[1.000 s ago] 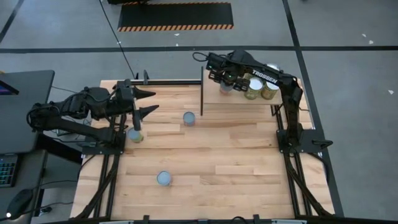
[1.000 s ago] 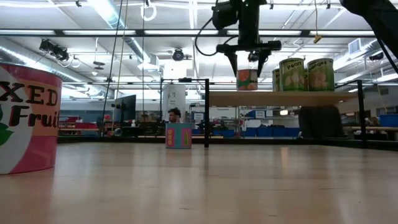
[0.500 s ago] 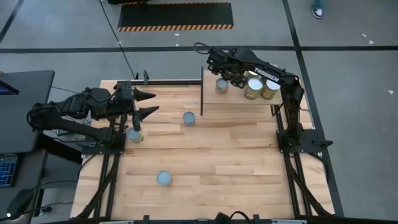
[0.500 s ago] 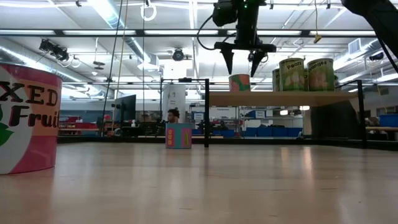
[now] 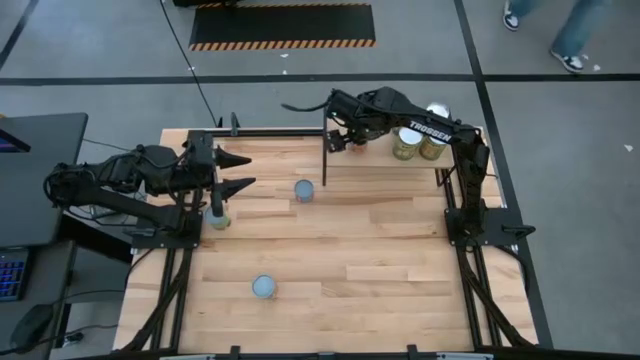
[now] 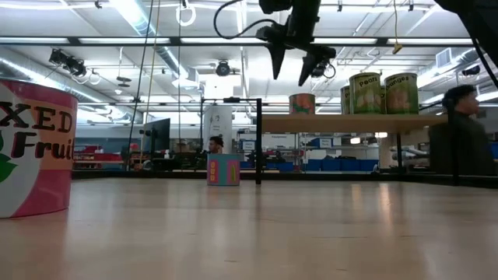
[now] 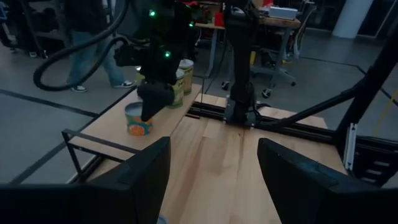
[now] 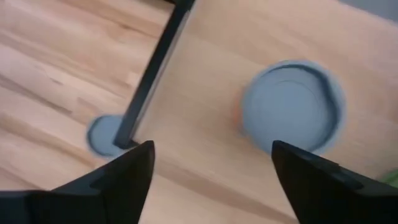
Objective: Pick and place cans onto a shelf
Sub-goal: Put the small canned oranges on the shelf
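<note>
My right gripper (image 6: 289, 70) is open and empty, up in the air above the shelf (image 6: 350, 122), over and a little left of an orange-red can (image 6: 302, 103) that stands on its base on the shelf. This can's silvery top shows in the right wrist view (image 8: 292, 115). More cans (image 5: 405, 145) (image 5: 433, 145) stand on the shelf's far right part. My left gripper (image 5: 240, 170) is open and empty over the table's left part, above a yellow-green can (image 5: 218, 217). A blue can (image 5: 304, 190) and a blue-grey can (image 5: 264, 287) stand on the plank tabletop.
The shelf's thin dark upright panel (image 5: 324, 150) stands at its left edge, close under my right gripper. A large pink can (image 6: 31, 148) stands close to the low camera. A person (image 6: 459, 124) walks beyond the table's far right.
My right gripper has left the orange-red can standing on the shelf, has risen a little above it and has moved toward the table's left edge, tipping somewhat. The can stays where it was set. My left arm has kept still.
</note>
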